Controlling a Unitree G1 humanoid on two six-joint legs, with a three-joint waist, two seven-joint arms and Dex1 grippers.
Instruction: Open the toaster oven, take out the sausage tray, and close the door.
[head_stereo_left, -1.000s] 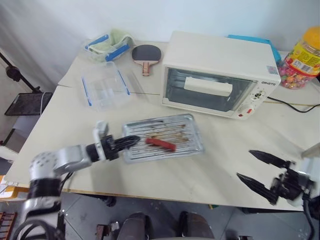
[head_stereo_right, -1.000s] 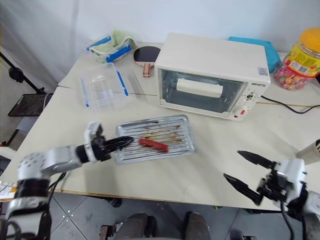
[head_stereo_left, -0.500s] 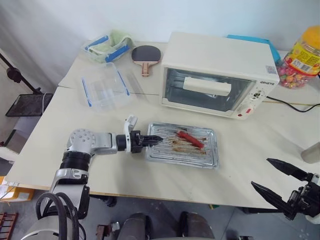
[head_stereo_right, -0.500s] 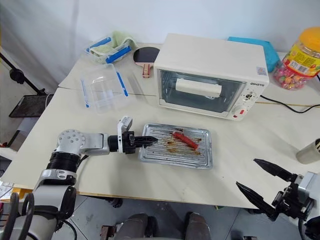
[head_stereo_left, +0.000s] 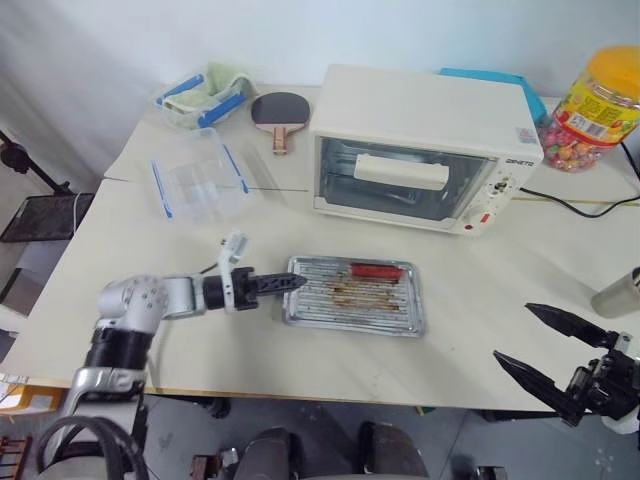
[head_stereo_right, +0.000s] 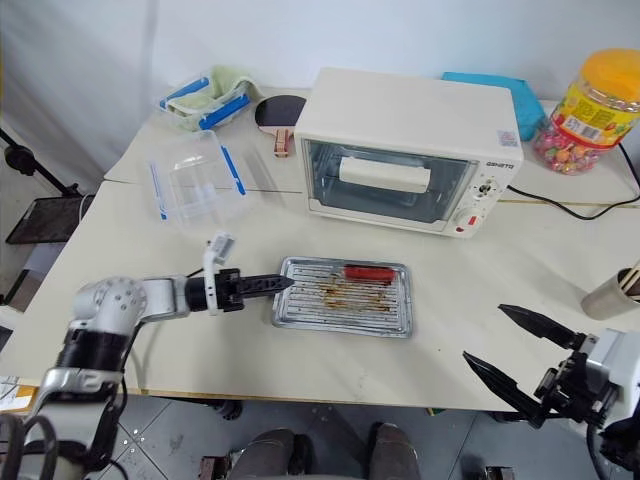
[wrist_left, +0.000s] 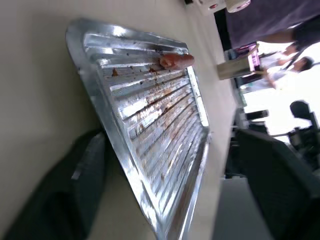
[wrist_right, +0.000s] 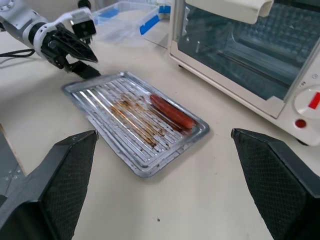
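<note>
Sausage tray (head_stereo_left: 353, 295) lies flat, long axis parallel to oven front.

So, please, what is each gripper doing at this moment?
Left gripper: open, fingers astride the sausage tray edge.
Right gripper: open, holding nothing.

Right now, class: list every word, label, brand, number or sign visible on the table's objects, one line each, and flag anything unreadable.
Cream-white boxy toaster oven: small grey logo on the right panel, too small to read.
Small square sticker on the oven's top: unreadable.
Clear candy jar with yellow lid: yellow and red label, print too blurred to read.
Shiny ribbed metal tray, black table tennis paddle: no text visible.
</note>
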